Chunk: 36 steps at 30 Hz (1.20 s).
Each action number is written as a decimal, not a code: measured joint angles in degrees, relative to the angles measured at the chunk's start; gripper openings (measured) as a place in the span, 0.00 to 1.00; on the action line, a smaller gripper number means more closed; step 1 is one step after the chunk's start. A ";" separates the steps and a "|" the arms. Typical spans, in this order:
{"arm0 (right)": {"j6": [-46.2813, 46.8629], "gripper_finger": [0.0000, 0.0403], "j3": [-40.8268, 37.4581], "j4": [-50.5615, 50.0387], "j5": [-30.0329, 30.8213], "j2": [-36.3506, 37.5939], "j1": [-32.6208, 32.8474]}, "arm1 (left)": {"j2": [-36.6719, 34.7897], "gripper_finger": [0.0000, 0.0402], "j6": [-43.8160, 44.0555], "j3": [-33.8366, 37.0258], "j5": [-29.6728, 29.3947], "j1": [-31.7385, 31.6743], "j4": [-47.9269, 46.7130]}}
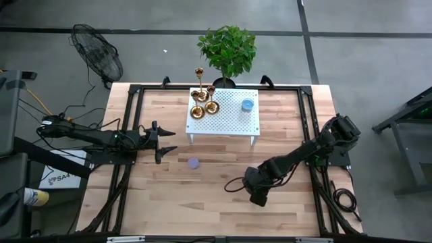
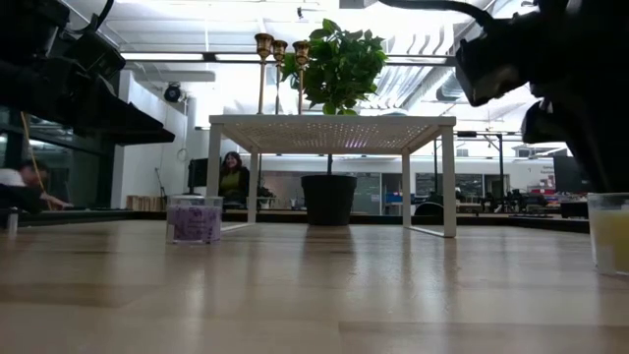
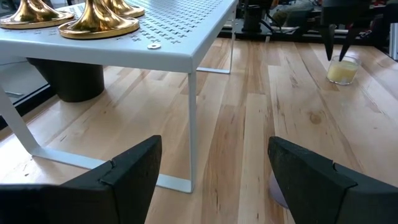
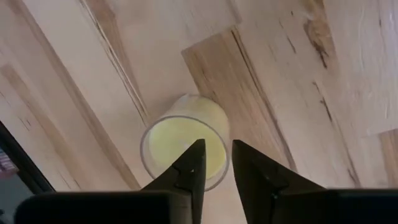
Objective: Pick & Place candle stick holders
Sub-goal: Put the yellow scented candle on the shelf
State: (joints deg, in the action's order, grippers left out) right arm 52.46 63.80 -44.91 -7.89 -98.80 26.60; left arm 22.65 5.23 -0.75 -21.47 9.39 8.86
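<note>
The three candle stick holders (image 1: 202, 94) are standing together on the left part of the white perforated stand (image 1: 226, 125), which is sitting at the middle of the worktop's (image 1: 202, 202) far edge. The high view shows their round gold bases clustered there, with a small blue disc (image 1: 247, 104) resting on the stand's right part. The low view adds what the overhead one does not: the thin stems and cups (image 2: 280, 45) are rising upright above the stand top, in front of the potted plant (image 2: 339, 69). The left wrist view shows the gold bases (image 3: 93, 18) close up.

The left gripper (image 1: 164, 142) is hovering near the worktop's left edge, its fingers (image 3: 124, 180) spread wide and holding nothing. A small purple candle jar (image 1: 194, 163) is sitting on the worktop in front of the stand, apart from this gripper.

The right gripper (image 1: 260, 186) is positioned toward the worktop's near right area. The right wrist view is showing its fingers (image 4: 189, 171) standing close together with a narrow gap, directly above the rim of a yellow candle jar (image 4: 180, 140); they are not enclosing the jar. The high view is hiding this jar under the arm, while the low view shows it (image 2: 609, 232) at the right edge of the picture and the left wrist view shows it (image 3: 342, 70) beneath the far gripper.

A person is sitting in the room beyond the worktop.
</note>
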 joint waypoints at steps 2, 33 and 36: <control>-0.69 0.17 -0.01 -0.02 0.07 0.00 0.01 | -0.01 0.73 0.00 0.00 0.00 -0.01 -0.02; -7.43 0.10 0.01 2.36 0.72 0.00 0.06 | -0.02 0.73 0.00 0.00 0.00 -0.02 -0.01; -9.43 0.12 0.01 2.36 1.26 0.00 0.08 | 0.00 0.73 -0.01 0.00 0.00 0.00 -0.02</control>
State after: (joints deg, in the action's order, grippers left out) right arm 43.03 63.81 -42.54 -6.62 -98.80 26.68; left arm 22.65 5.21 -0.75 -21.47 9.39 8.84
